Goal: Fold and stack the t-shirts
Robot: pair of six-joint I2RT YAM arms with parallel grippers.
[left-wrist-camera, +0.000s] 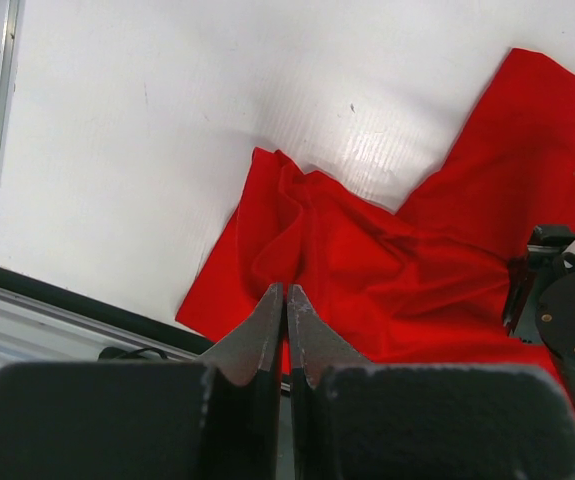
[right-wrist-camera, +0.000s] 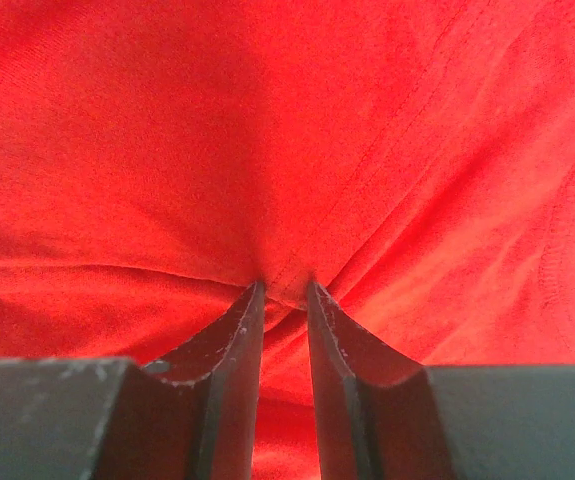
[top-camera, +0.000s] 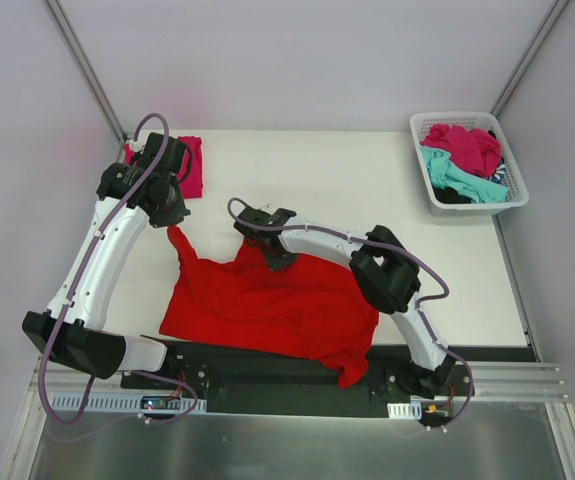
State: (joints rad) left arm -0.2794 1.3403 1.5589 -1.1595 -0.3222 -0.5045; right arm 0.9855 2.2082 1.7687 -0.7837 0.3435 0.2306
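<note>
A large bright red t-shirt (top-camera: pixel 267 310) lies crumpled across the near middle of the table. Its left corner is drawn up into a point under my left gripper (top-camera: pixel 172 224). In the left wrist view that gripper (left-wrist-camera: pixel 285 292) is shut, with the red t-shirt (left-wrist-camera: pixel 367 260) rising to its tips. My right gripper (top-camera: pixel 275 256) sits on the shirt's upper middle. Its jaws (right-wrist-camera: pixel 285 288) are part open around a small fold of the red t-shirt (right-wrist-camera: pixel 267 130). A folded magenta t-shirt (top-camera: pixel 193 166) lies at the back left, partly hidden by the left arm.
A white lattice basket (top-camera: pixel 422 125) at the back right corner holds magenta (top-camera: pixel 467 146), teal (top-camera: pixel 457 176) and dark shirts. One end of the red shirt hangs over the near table edge (top-camera: pixel 467 352) onto the black base rail.
</note>
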